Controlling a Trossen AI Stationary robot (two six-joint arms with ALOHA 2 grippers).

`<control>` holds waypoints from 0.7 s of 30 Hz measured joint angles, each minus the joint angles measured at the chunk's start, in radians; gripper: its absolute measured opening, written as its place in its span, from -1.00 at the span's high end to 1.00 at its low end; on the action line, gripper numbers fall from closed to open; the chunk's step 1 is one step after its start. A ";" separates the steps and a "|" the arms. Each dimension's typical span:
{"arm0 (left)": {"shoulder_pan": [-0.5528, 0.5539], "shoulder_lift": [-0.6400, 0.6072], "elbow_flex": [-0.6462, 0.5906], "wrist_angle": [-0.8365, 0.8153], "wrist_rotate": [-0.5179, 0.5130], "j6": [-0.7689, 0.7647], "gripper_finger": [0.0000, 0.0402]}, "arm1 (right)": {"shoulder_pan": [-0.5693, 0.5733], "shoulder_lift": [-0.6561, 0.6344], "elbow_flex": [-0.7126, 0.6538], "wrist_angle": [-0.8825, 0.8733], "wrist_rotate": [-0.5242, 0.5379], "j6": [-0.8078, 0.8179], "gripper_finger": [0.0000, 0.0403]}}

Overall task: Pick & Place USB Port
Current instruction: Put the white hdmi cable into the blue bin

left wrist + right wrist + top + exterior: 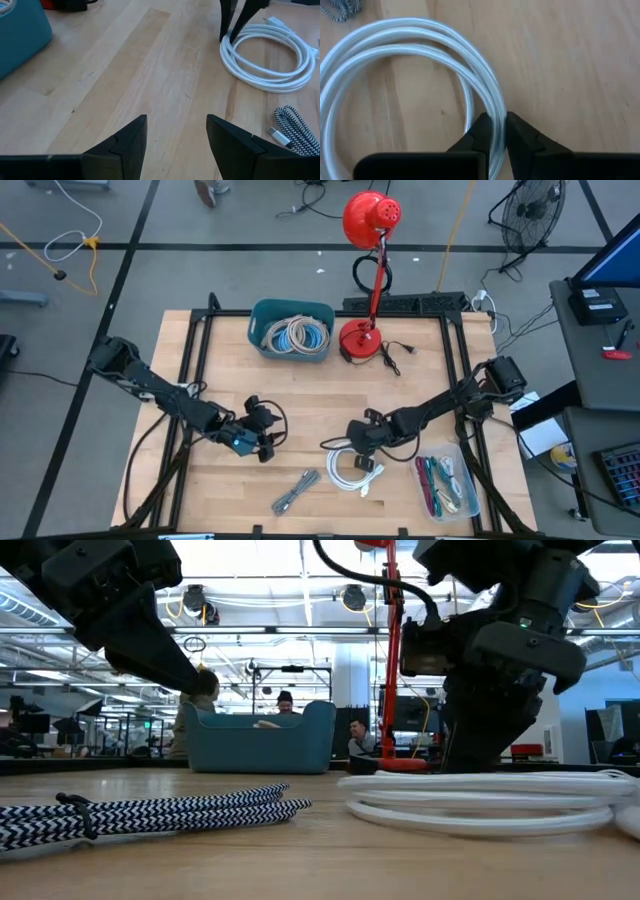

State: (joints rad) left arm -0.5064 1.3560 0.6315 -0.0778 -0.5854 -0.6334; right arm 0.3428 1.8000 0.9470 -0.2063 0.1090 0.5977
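A coiled white USB cable (352,471) lies flat on the wooden table (310,405), right of centre near the front. My right gripper (497,122) is down at the coil's far rim and shut on its strands. In the left wrist view the same gripper (231,34) stands on the white coil (270,57). My left gripper (176,125) hovers open over bare wood left of the coil, with nothing between its fingers. A black-and-white braided cable (295,491) lies near the front edge. My right gripper pinches the white coil's bundled strands (491,106) between its two fingers, at the coil's far rim. The fingers slant steeply down from the table's right side and stand across the strands. The whole coil (490,802) rests flat on the table.
A teal bin (291,330) holding coiled cables stands at the back centre, with a red desk lamp (365,275) to its right. A clear tray (446,486) of coloured cables sits at the front right. Bare wood lies between the two arms.
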 joint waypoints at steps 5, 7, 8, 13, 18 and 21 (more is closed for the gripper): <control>0.000 0.000 0.000 0.000 0.000 0.000 -0.03 | -0.010 -0.036 0.026 0.060 0.222 -0.007 0.87; 0.000 0.000 0.000 0.000 -0.001 -0.002 -0.03 | -0.017 -0.063 0.072 0.060 0.361 -0.059 0.87; 0.000 0.000 0.000 0.000 -0.001 -0.004 -0.03 | -0.023 -0.076 0.102 0.068 0.423 -0.089 0.87; -0.001 0.000 0.000 -0.004 0.000 -0.009 -0.03 | -0.077 -0.079 0.261 0.063 0.543 -0.283 0.87; -0.021 0.000 0.000 -0.003 0.000 -0.016 -0.03 | -0.228 -0.084 0.415 0.071 0.545 -0.413 0.87; -0.041 0.000 0.000 -0.003 0.002 -0.023 -0.03 | -0.346 -0.082 0.486 0.061 0.520 -0.469 0.87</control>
State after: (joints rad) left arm -0.5476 1.3560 0.6315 -0.0811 -0.5834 -0.6562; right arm -0.0036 1.7176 1.4334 -0.1454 0.6294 0.1287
